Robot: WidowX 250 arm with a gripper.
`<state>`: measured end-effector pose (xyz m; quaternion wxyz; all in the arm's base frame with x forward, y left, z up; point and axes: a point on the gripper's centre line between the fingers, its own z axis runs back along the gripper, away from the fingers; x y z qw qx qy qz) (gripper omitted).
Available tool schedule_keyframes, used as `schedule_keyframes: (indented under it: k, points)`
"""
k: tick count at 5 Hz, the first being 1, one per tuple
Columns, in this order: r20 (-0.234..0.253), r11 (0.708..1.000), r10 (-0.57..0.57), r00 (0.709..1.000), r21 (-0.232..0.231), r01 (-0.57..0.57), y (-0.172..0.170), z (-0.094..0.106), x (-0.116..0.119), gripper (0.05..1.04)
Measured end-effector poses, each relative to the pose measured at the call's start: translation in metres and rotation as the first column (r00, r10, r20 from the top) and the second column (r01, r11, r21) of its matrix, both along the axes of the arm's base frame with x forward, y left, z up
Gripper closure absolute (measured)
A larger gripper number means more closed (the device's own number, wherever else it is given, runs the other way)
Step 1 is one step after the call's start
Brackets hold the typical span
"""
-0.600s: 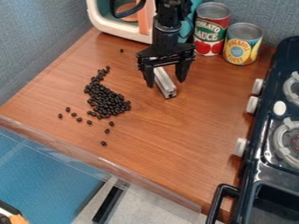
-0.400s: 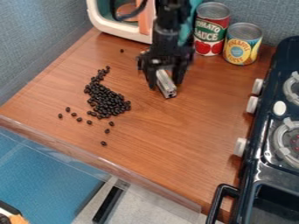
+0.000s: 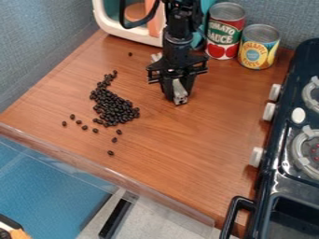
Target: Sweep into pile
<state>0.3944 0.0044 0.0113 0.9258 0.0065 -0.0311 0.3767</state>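
The black gripper hangs over the upper middle of the wooden counter, pointing down. Its two fingers stand close against both sides of a silver metal bar, shut on it near its front end. The bar's far end peeks out behind the gripper's body, whose middle hides the rest. To the left lies an elongated cluster of small black beans, with several strays below and to its left. One lone bean sits farther back.
A tomato sauce can and a pineapple can stand behind and right of the gripper. A white toy appliance is at the back left. The dark toy stove borders the right side.
The gripper has come lower and its fingers have closed in on the metal bar from both sides. The beans have not moved.
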Motion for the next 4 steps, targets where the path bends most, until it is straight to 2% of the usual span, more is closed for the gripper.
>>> schedule_keyframes:
  k: [2, 4]
  points:
    - [-0.036, 0.994, 0.089, 0.995, -0.058, -0.091, 0.016, 0.003, 0.019, 0.692]
    - [-0.072, 0.97, 0.195, 0.978, -0.131, -0.203, 0.042, 0.013, 0.039, 0.692]
